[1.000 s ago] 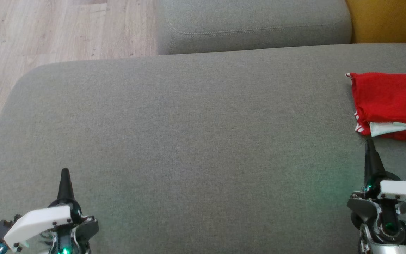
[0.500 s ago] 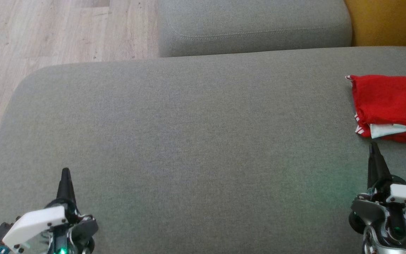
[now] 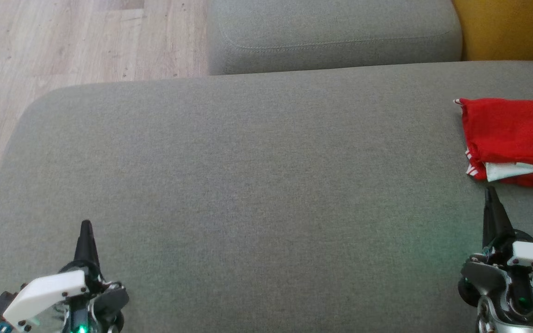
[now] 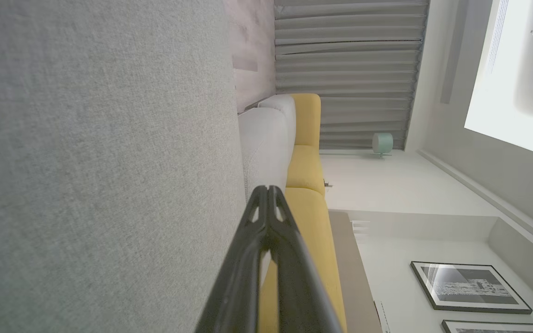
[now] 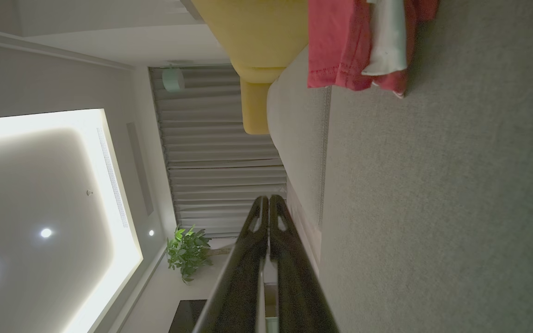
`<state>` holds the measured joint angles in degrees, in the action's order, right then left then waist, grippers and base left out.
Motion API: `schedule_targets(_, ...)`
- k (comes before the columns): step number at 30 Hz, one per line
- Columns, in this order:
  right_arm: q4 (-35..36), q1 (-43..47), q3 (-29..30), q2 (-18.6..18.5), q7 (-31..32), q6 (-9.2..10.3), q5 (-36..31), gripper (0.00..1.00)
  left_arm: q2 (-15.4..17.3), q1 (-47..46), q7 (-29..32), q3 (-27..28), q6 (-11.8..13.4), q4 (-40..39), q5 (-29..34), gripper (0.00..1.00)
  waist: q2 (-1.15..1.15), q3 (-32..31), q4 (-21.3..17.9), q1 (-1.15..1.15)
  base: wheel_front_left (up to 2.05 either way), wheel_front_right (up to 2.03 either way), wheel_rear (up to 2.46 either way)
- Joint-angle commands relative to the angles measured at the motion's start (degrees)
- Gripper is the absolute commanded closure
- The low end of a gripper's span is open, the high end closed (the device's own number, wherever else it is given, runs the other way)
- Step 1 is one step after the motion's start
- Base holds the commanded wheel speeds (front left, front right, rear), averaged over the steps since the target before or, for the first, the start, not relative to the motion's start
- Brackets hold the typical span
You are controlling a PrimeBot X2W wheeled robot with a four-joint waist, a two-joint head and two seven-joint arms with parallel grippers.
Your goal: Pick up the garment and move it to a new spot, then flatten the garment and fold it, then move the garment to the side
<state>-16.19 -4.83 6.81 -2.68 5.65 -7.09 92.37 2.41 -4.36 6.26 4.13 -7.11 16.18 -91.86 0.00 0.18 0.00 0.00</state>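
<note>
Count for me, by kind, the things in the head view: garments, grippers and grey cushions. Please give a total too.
Garments: 1, the red garment
Grippers: 2, the left gripper and the right gripper, both shut
Grey cushions: 2, the large grey cushion and the small grey cushion behind it
Total: 5

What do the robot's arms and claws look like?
The left claw and right claw are long, thin and black, each with two fingers tapering to a point, with small slots near the tips. Behind each sits a white cover with dark screws, grey metal parts and a small green light.
</note>
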Motion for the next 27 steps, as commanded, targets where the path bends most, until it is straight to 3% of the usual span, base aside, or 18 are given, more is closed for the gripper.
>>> schedule_targets(1,2.20,-1.29,-0.94,-0.70,0.31,-0.40,0.34,1.00,0.47,-1.83,0.22,2.38,-0.37,-2.12,-0.32,1.00,0.00,0.00,0.00,0.00,0.00,0.00,0.00)
schedule_targets(27,2.19,-1.31,-0.73,-0.55,0.48,-0.40,0.16,1.00,0.47,-1.83,0.22,2.38,-0.37,-2.12,-0.32,1.00,0.00,0.00,0.00,0.00,0.00,0.00,0.00)
